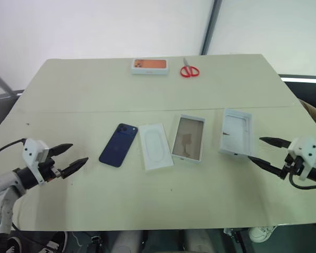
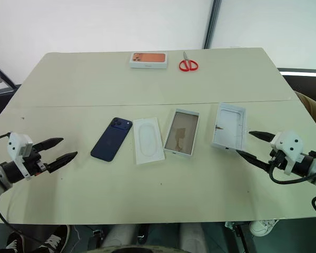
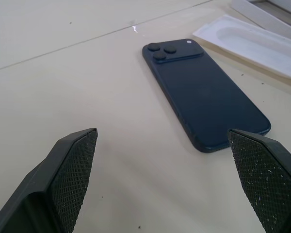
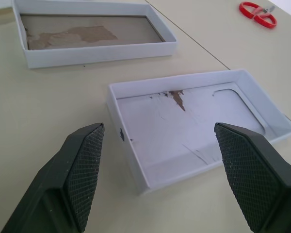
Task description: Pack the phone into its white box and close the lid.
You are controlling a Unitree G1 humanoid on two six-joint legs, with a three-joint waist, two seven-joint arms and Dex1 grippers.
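Observation:
The dark navy phone (image 1: 118, 145) lies back up on the table, camera bump at its far end. Right of it rests a flat white insert card (image 1: 156, 146), then the white box (image 1: 188, 138) with its tan floor facing up. Farther right the lid (image 1: 235, 132) lies upside down, white inside with small dark marks. My left gripper (image 1: 72, 156) is open just above the table, left of the phone (image 3: 203, 94) and apart from it. My right gripper (image 1: 264, 151) is open beside the lid's (image 4: 199, 126) near right corner, holding nothing.
A white box with an orange top (image 1: 149, 66) and red scissors (image 1: 189, 70) sit near the table's far edge. The table's front edge (image 1: 163, 227) runs well clear of both grippers. A seam (image 1: 95, 111) crosses the tabletop behind the row of objects.

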